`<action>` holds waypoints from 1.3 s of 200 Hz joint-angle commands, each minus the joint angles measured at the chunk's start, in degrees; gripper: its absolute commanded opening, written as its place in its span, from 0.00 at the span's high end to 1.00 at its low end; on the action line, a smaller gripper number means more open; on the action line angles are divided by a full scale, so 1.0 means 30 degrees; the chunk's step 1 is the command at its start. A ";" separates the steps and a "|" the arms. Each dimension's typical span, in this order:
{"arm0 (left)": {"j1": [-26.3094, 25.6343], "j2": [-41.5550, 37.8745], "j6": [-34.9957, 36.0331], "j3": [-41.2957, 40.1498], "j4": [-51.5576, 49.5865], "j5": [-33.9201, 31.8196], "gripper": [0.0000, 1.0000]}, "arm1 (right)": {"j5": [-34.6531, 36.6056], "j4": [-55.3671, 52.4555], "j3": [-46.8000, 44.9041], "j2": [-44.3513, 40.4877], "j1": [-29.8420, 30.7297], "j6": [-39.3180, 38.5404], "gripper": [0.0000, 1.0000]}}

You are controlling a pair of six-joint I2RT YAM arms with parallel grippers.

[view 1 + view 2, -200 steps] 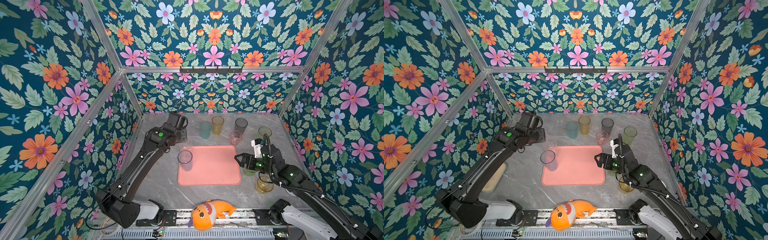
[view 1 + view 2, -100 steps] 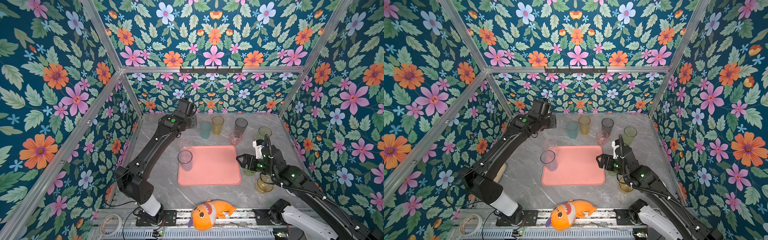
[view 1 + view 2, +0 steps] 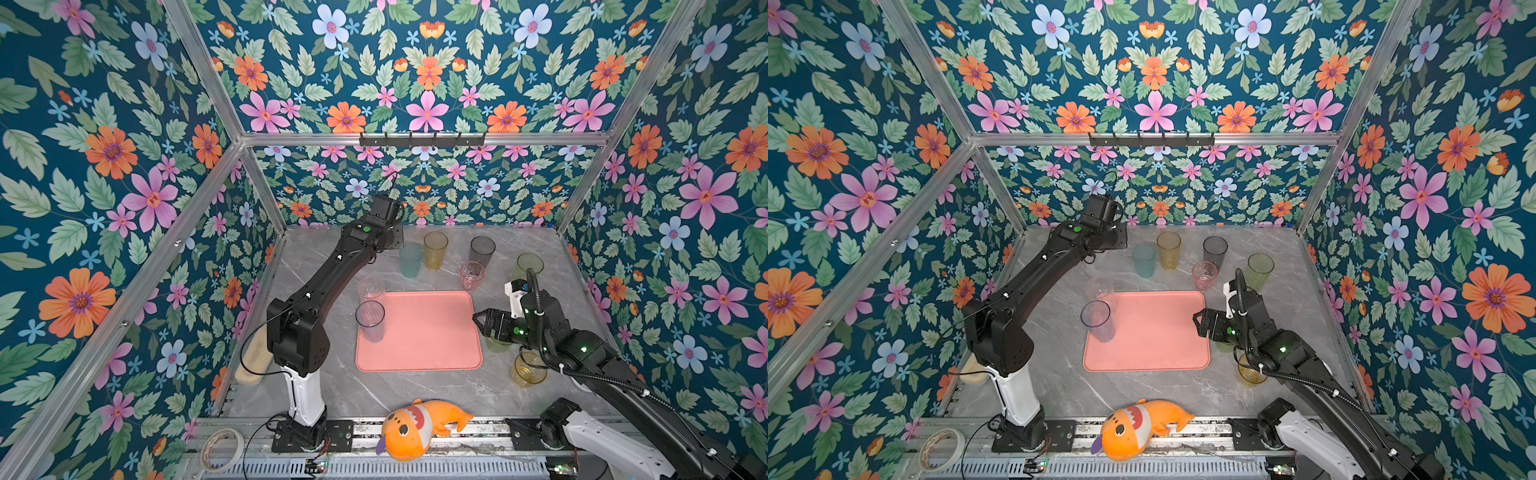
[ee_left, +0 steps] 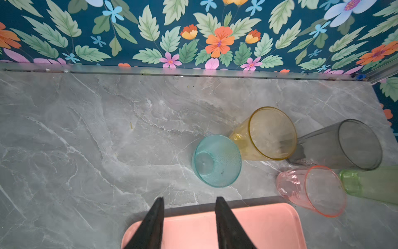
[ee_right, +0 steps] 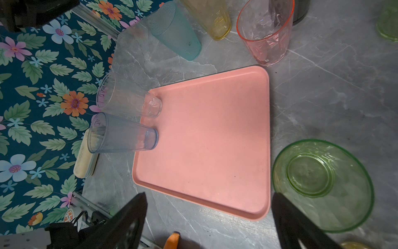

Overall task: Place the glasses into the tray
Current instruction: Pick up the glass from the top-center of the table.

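Salmon-pink tray (image 3: pixel 419 336) mid-table, nearly bare: only a blue-grey tumbler (image 3: pixel 370 320) upright on its left edge, plus a clear tumbler (image 3: pixel 371 288) at the far-left corner, on the rim or just off it, cannot tell which. Elsewhere on the grey marbled tabletop (image 3: pixel 415 386): teal tumbler (image 4: pixel 216 160), mouth-up, with tall amber tumbler (image 3: pixel 435 251), smoke-grey tumbler (image 3: pixel 482 253), pink tumbler (image 3: pixel 472 276) and tall green tumbler (image 3: pixel 528 266) clustered beyond the far edge; short green tumbler (image 5: pixel 323 185) and short yellow tumbler (image 3: pixel 528 370) off the right edge. Early in the task, by the look of it. Left gripper (image 4: pixel 189 200) raised near the far wall, just left of the teal tumbler in both top views, jaws partly parted, gripping nothing. Right gripper (image 5: pixel 210 195) spread wide and empty over the tray's right edge, short green tumbler just beside one finger. Probably the reach for the teal one in hand. Next: lower the left jaws round its wall, widen if need be, close gently, lift clear of the low rim, set down on bare pink.
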 commanded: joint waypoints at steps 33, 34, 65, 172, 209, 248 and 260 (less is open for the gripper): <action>0.0582 0.1837 0.0056 0.0933 0.0541 0.0557 0.57 | 0.0024 0.0383 0.0025 0.0126 0.0017 -0.0099 0.08; 0.0586 0.1872 0.0059 0.0951 0.0539 0.0589 0.57 | 0.0018 0.0375 0.0025 0.0125 0.0017 -0.0092 0.08; 0.0736 0.3007 0.0145 0.1506 0.0543 0.0837 0.56 | -0.0012 0.0320 0.0012 0.0095 0.0006 -0.0108 0.08; 0.0795 0.5539 0.0150 0.2107 0.0889 0.1240 0.56 | 0.0035 0.0156 0.0022 0.0023 0.0017 -0.0129 0.08; 0.0799 0.6065 0.0150 0.2403 0.0803 0.1296 0.56 | 0.0009 0.0188 -0.0093 -0.0018 -0.0003 -0.0100 0.08; 0.0795 0.6599 0.0153 0.2868 0.0715 0.1457 0.56 | 0.0000 0.0154 -0.0239 -0.0066 0.0017 -0.0084 0.08; 0.0795 0.6817 0.0150 0.3097 0.0655 0.1530 0.56 | 0.0040 0.0142 -0.0276 -0.0050 0.0015 -0.0084 0.08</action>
